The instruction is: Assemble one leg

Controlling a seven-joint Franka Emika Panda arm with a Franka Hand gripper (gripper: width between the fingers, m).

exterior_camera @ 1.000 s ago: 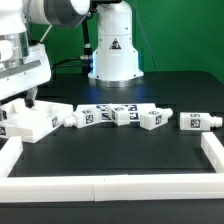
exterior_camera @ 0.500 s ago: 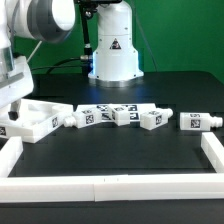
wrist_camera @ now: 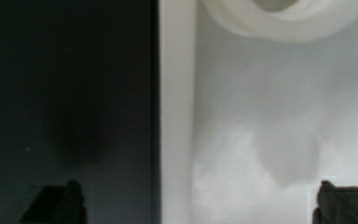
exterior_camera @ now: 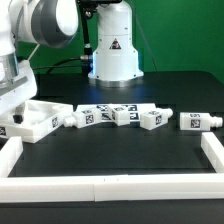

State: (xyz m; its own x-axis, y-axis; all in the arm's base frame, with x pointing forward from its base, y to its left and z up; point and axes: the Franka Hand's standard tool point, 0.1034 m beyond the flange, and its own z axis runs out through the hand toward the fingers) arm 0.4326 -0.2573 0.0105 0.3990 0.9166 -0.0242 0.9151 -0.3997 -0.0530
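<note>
The white square tabletop [exterior_camera: 38, 120] lies at the exterior view's left. In the wrist view its flat face [wrist_camera: 265, 130] fills one side, with a round screw hole [wrist_camera: 274, 12] near its edge and the dark table beside it. My gripper [exterior_camera: 12, 110] hangs low over the tabletop's left part. In the wrist view the gripper [wrist_camera: 197, 205] is open, and its two dark fingertips [wrist_camera: 53, 203] stand wide apart, one over the table and one over the tabletop. Several white legs lie in a row: [exterior_camera: 82, 117], [exterior_camera: 125, 114], [exterior_camera: 152, 119], [exterior_camera: 198, 121].
A low white fence runs along the front [exterior_camera: 100, 188], with arms at the left [exterior_camera: 10, 152] and right [exterior_camera: 213, 150]. The marker board [exterior_camera: 112, 106] lies behind the legs. The robot base [exterior_camera: 113, 50] stands at the back.
My arm has moved down and slightly left, so the gripper is now lower over the tabletop's left part. The parts have not moved.
</note>
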